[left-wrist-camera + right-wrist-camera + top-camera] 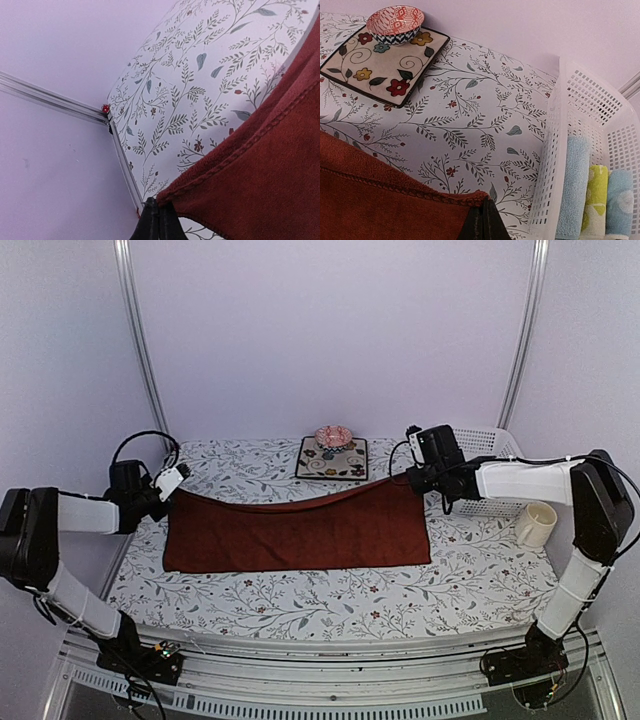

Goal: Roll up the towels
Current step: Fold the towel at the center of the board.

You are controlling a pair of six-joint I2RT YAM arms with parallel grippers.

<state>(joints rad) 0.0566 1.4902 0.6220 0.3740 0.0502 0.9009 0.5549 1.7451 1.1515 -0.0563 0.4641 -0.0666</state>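
A large dark red towel [300, 533] lies spread across the middle of the table. Its far edge is lifted and sags between the two grippers. My left gripper [172, 492] is shut on the towel's far left corner [167, 197]. My right gripper [418, 478] is shut on its far right corner [482, 196]. Rolled towels, two pale blue [573, 187] and one yellow [594, 200], lie in the white basket [551, 150] in the right wrist view. The mouse-print towel is out of view.
A white perforated basket [500, 502] stands at the far right, close behind my right gripper. A cream mug [536, 524] stands in front of it. A square cream floral mat [332, 458] holding a small red patterned bowl [334, 436] sits at the back centre.
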